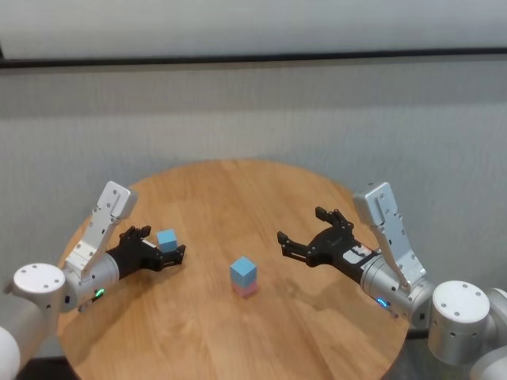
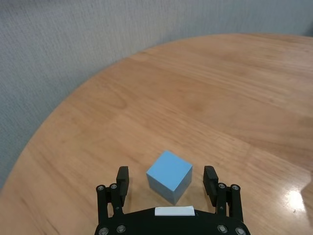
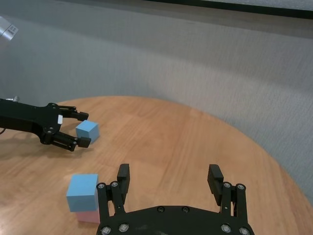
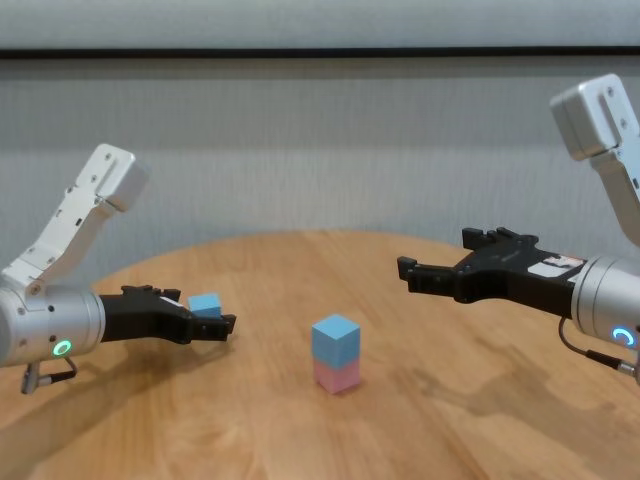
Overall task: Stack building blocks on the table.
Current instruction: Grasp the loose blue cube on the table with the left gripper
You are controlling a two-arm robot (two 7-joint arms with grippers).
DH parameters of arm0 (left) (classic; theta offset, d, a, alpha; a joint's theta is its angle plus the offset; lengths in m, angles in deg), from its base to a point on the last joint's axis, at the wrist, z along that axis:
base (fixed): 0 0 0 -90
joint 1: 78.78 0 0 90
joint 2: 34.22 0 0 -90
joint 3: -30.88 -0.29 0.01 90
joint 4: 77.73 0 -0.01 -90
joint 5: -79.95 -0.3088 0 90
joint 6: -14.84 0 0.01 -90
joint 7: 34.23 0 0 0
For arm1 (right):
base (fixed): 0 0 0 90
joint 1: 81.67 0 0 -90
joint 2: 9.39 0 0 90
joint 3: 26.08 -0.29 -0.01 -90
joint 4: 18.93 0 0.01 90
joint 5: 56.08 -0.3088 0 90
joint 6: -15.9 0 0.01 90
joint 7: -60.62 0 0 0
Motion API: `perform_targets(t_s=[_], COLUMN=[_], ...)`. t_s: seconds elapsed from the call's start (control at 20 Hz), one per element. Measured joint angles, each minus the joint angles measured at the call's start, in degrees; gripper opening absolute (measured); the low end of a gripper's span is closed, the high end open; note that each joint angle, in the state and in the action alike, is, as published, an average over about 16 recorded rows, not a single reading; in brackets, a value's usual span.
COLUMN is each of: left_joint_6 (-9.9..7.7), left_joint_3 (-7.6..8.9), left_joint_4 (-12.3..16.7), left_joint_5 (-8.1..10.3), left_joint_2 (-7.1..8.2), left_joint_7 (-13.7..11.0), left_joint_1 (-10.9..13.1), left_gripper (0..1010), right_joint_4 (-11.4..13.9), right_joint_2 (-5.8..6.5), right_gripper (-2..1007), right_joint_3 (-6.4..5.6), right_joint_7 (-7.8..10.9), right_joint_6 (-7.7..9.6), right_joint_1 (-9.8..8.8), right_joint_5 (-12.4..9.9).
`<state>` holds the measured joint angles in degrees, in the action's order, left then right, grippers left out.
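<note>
A light blue cube [image 1: 244, 269] sits on a pale pink cube [image 1: 246, 289] near the middle of the round wooden table [image 1: 238, 190]; this stack also shows in the chest view [image 4: 335, 352]. A second light blue cube [image 1: 166, 239] rests on the table at the left. My left gripper [image 1: 165, 244] is low at the table with its fingers open on either side of that cube [image 2: 168, 176], a gap on each side. My right gripper [image 1: 301, 226] is open and empty, held above the table to the right of the stack.
A grey textured wall [image 1: 253, 111] runs behind the table. The table's curved edge [image 2: 54, 122] lies close beyond the left cube. Bare wood lies between the two grippers around the stack.
</note>
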<state>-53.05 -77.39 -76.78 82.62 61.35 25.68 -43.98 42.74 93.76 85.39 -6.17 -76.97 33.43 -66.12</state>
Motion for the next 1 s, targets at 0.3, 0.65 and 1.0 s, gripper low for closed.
perform_targets(t_s=[0.3, 0.65, 1.0], left_joint_6=[-0.78, -1.35, -1.62], left_joint_3=[0.2, 0.35, 0.42], left_joint_4=[1.6, 2.79, 3.37], left_joint_5=[-0.16, -0.26, -0.3], left_joint_2=[0.26, 0.45, 0.53], left_joint_7=[0.04, 0.07, 0.07], left_joint_1=[0.77, 1.34, 1.6], left_gripper=[942, 780, 620], right_joint_4=[0.0, 0.0, 0.0], right_joint_2=[0.0, 0.0, 0.0], right_gripper=[1005, 1005, 1005], right_joint_3=[0.0, 0.0, 0.0], right_joint_7=[0.0, 0.0, 0.0], right_joint_6=[0.0, 0.0, 0.0], right_joint_1=[0.0, 0.0, 0.0], right_joint_5=[0.0, 0.0, 0.0])
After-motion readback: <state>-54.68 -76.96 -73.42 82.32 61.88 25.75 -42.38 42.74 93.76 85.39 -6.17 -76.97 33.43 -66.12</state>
